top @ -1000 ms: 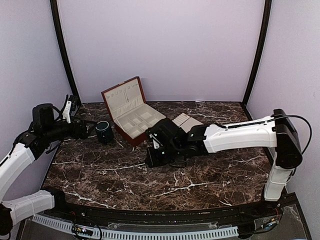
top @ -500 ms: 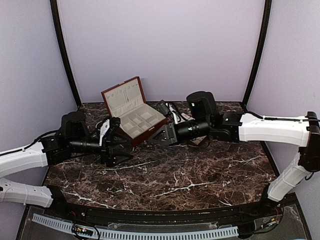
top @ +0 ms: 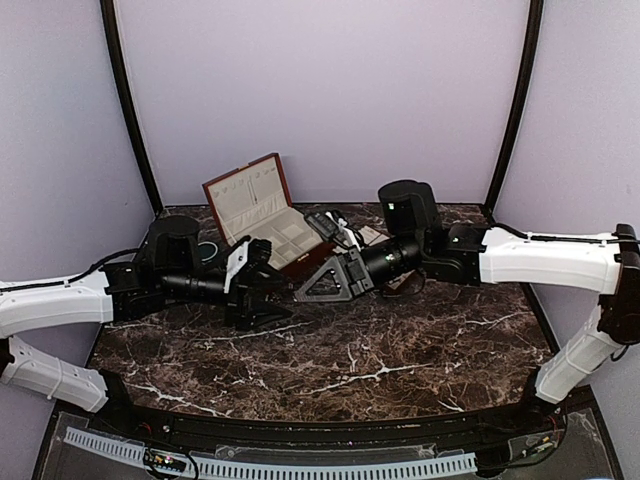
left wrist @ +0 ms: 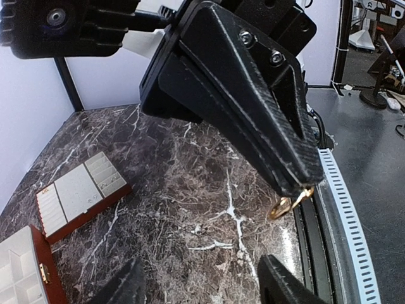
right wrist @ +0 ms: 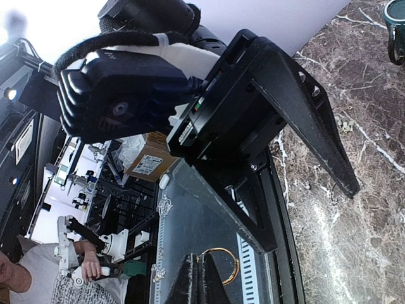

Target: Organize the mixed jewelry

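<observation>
Dark veined marble table [top: 420,350]. Open red-brown wooden box [top: 250,200] at back of it; no piece made out in cream compartments. Flat cream-lined compartment tray [left wrist: 76,193] just right of box, likewise nothing discernible. Left gripper [left wrist: 201,282] in front of box, jaws apart, nothing between. Right gripper [left wrist: 297,190] facing it tip to tip, pinched tight on thin gold ring [left wrist: 290,202], ring in air in front of box. Judged early: one ring mid-transfer, not yet filed; other jewelry not in sight.

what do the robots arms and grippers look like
The left arm and right arm have white shells, black joints and thin black cables. The left gripper and right gripper are black, with flat triangular jaws fastened by small screws.
</observation>
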### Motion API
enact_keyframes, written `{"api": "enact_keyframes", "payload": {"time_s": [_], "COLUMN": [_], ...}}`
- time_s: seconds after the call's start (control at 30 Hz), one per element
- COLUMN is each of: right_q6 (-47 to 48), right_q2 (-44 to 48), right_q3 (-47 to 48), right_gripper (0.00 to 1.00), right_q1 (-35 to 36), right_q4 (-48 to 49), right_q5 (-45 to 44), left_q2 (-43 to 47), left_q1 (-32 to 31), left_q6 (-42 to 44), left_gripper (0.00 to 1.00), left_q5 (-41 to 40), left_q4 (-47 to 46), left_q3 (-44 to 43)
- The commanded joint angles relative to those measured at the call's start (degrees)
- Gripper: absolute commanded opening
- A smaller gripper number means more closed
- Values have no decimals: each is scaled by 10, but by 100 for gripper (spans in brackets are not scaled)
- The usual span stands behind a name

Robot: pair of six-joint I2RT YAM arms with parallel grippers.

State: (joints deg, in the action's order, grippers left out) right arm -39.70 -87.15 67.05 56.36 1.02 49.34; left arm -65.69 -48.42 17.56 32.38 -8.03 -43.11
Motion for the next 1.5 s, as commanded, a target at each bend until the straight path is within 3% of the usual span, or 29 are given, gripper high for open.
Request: {"api": "enact_keyframes", "payload": {"time_s": [0.0, 0.13, 0.57, 1.2, 1.43, 1.47], "right_q6": [-7, -3, 9, 21, 27, 28], "right_q2": [-3, -10, -22, -27, -20, -16], "right_q3": [-6, -2, 11, 19, 20, 20], "right_gripper": [0, 0, 0, 0, 0, 5], "right_q1": [-1, -1, -2, -2, -6, -7], "right_q4": [26, 15, -7, -33, -32, -30], "right_q5": [28, 29, 23, 2, -8, -12], "left_q2": [1, -6, -8, -15, -17, -17], "left_q1": [-6, -12, -17, -22, -23, -23], "left_q6": [10, 5, -17, -33, -58, -64], "left_gripper": [57, 49, 40, 0, 0, 0], "left_q5": [30, 48, 84, 126, 112, 106], "left_q4": [-23, -20, -39, -53, -49, -49], "left_q3": [-14, -22, -26, -14, -14, -14]}}
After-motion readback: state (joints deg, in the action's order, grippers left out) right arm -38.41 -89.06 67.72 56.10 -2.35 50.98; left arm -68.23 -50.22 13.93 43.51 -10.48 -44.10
